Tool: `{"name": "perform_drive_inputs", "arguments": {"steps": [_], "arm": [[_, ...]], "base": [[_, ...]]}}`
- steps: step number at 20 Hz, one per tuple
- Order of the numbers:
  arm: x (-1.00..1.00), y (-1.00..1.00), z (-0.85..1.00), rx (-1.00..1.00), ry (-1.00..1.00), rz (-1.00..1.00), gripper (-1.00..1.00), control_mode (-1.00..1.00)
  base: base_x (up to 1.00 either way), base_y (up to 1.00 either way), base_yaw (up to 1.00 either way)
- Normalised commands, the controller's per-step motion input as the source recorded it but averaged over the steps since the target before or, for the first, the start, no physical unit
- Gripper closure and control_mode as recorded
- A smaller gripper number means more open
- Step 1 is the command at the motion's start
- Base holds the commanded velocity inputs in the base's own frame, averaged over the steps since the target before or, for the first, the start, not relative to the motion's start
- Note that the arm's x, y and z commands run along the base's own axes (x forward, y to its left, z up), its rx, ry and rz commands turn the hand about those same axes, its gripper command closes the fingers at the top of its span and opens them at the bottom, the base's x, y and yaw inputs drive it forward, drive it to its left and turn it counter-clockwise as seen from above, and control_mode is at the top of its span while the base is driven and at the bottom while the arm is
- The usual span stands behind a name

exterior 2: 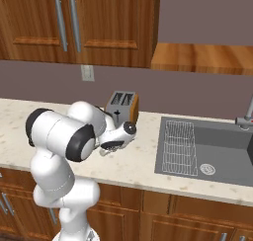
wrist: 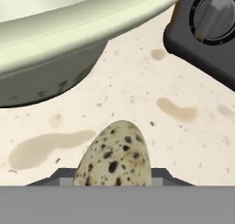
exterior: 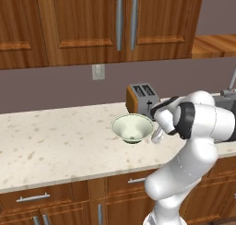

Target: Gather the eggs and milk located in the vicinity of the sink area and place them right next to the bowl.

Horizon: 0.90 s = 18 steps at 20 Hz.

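One light, brittle, slippery egg (wrist: 114,154) pinched across its middle in the closed claw (wrist: 114,179), low over the counter (wrist: 137,103) beside the bowl (wrist: 69,39); best released gently.

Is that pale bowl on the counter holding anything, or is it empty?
Empty, as far as it shows. From the left base view, the bowl stands upright on the counter and its pale inside looks bare, apart from a dark patch at the bottom.

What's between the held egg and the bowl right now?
Nothing but bare speckled counter. In the hand view the egg sits in the gripper, with open countertop running up to the bowl; the toaster stands off to the side.
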Motion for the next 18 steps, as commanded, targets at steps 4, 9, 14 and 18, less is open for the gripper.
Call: {"name": "perform_drive_inputs", "arguments": {"steps": [4,9,14,18], "arm": [[0.00,0.00,-0.06,0.00,-0.04,0.03,-1.00,-1.00],[0.00,0.00,0.00,0.00,0.00,0.03,-1.00,-1.00],[-0.02,-0.02,0.06,0.00,-0.01,0.00,-1.00,-1.00],[-0.13,-0.10,0.23,0.00,-0.01,0.00,-1.00,-1.00]], "base": [[0.00,0.00,0.00],[0.00,0.00,0.00],[0.00,0.00,0.00],[0.00,0.00,0.00]]}}
